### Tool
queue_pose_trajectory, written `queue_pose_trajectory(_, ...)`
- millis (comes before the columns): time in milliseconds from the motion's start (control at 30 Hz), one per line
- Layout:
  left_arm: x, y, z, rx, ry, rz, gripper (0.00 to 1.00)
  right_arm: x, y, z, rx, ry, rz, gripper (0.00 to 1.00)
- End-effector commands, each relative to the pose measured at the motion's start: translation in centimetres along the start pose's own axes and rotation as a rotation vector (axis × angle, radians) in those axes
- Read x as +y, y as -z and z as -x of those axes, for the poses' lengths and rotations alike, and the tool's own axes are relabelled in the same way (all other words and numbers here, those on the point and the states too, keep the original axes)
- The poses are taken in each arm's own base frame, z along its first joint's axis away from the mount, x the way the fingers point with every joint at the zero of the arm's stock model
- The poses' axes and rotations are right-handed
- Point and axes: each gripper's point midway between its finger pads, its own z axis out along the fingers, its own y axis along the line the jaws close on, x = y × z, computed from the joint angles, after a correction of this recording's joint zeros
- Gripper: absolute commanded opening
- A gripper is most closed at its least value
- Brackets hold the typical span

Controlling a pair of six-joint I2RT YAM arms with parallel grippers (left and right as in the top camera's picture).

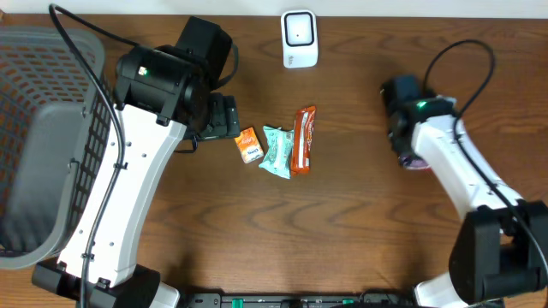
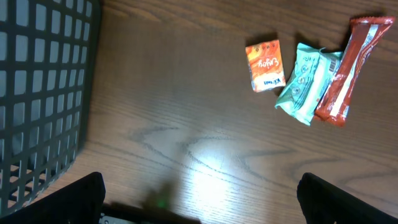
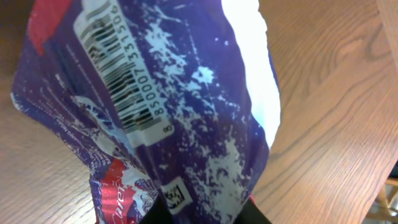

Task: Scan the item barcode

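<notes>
Purple packet (image 1: 417, 162) peeks out under the right gripper (image 1: 402, 144) on the table's right, well apart from the white scanner (image 1: 300, 38) at the far edge. From the left wrist, the left gripper (image 2: 199, 204) gapes wide, empty. From the right wrist, the dark fingers (image 3: 199, 214) pinch the packet's lower edge, barcode (image 3: 118, 87) showing.

A small box (image 1: 249, 145), a packet (image 1: 276, 151) and a bar (image 1: 303, 139) are lying side by side on the table (image 1: 342, 231), a scanner (image 1: 300, 38) behind them, a basket (image 1: 34, 128) far left, a bag (image 3: 186, 112) far right
</notes>
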Motion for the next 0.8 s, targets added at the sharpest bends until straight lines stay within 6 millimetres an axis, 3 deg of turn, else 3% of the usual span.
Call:
queue_pose_trajectory(0, 0.7, 0.2, -0.9, 0.035, -0.001, 0.022, 0.98, 0.6, -1.5, -2.2, -0.021, 0.026, -0.073, 0.14)
queue_pose_trajectory(100, 0.7, 0.2, -0.9, 0.035, -0.001, 0.022, 0.98, 3.0, -1.4, -4.0, 0.004, 0.063, 0.003, 0.18)
queue_pose_trajectory(300, 0.7, 0.2, -0.9, 0.035, -0.001, 0.022, 0.98, 8.4, 0.9, -5.4, -0.005, 0.137, 0.193, 0.29)
queue_pose_trajectory(333, 0.7, 0.2, -0.9, 0.035, -0.001, 0.022, 0.98, 9.3, 1.4, -5.6, -0.009, 0.156, 0.23, 0.35)
queue_pose_trajectory(400, 0.7, 0.2, -0.9, 0.035, -0.001, 0.022, 0.98, 10.9, 2.3, -5.9, -0.017, 0.187, 0.292, 0.6)
queue_pose_trajectory(433, 0.7, 0.2, -0.9, 0.035, -0.001, 0.022, 0.98, 11.7, 2.9, -6.1, -0.019, 0.205, 0.326, 0.66)
queue_pose_trajectory(500, 0.7, 0.2, -0.9, 0.035, -0.001, 0.022, 0.98, 12.6, 3.9, -6.0, -0.016, 0.232, 0.373, 0.69)
queue_pose_trajectory(667, 0.7, 0.2, -0.9, 0.035, -0.001, 0.022, 0.98, 12.6, 8.3, -2.7, -0.021, 0.189, 0.47, 0.7)
queue_pose_trajectory(700, 0.7, 0.2, -0.9, 0.035, -0.001, 0.022, 0.98, 12.3, 9.9, -1.0, -0.03, 0.201, 0.523, 0.71)
queue_pose_trajectory(767, 0.7, 0.2, -0.9, 0.035, -0.001, 0.022, 0.98, 11.7, 11.4, 0.7, -0.045, 0.239, 0.574, 0.71)
